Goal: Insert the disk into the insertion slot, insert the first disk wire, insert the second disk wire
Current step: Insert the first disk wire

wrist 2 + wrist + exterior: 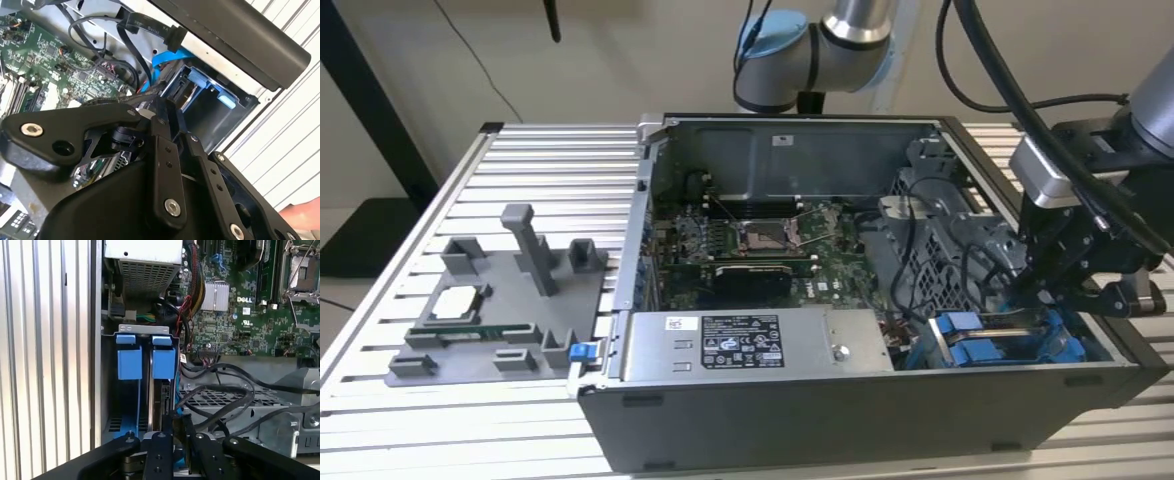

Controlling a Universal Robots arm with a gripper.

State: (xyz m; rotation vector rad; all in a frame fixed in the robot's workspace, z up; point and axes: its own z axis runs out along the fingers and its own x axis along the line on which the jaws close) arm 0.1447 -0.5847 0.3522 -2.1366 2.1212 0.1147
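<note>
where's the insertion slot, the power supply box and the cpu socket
insertion slot (142, 329): first wrist view, grey top rim
power supply box (807, 345): exterior view, metal beside sticker
cpu socket (761, 236): exterior view, centre

Gripper over insertion slot

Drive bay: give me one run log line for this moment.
hand at drive bay | two blue tabs in bay | black cables alongside

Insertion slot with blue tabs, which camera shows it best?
The first wrist view looks straight into the insertion slot, both blue tabs visible. The exterior view has it below the gripper; the second wrist view catches part of it.
</note>
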